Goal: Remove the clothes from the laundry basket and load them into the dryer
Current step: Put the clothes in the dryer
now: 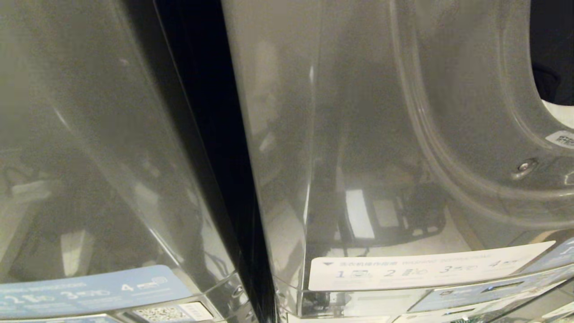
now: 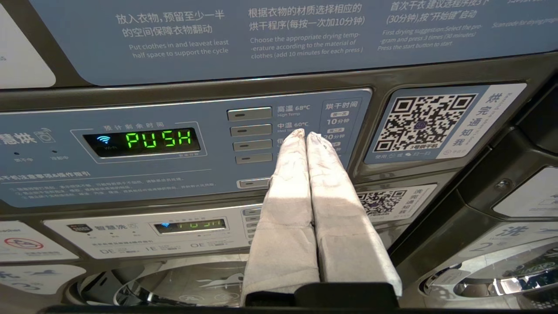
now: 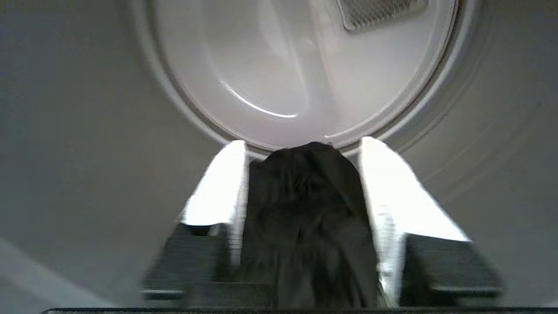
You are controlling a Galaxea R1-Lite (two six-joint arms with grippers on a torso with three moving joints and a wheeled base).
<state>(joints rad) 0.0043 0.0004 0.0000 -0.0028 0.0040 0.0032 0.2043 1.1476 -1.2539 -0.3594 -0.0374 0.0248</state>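
Head view: two machines stand side by side with a gap (image 1: 210, 148) between them. The left machine (image 1: 89, 157) fills the left of the frame. The dryer (image 1: 358, 134) fills the right, and its round opening (image 1: 554, 58) sits at the upper right. A sticker (image 1: 421, 268) lies along its lower edge.

Right wrist view: a piece of clothing (image 3: 307, 222) sits between the fingers (image 3: 222, 187) of the right gripper (image 3: 303, 146), in front of the drum (image 3: 301, 69).

Left wrist view: the left gripper (image 2: 306, 136) is in front of a button panel (image 2: 183, 144).

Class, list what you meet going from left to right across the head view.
Left machine → dark gap → right machine's front panel → door ring → drum opening.
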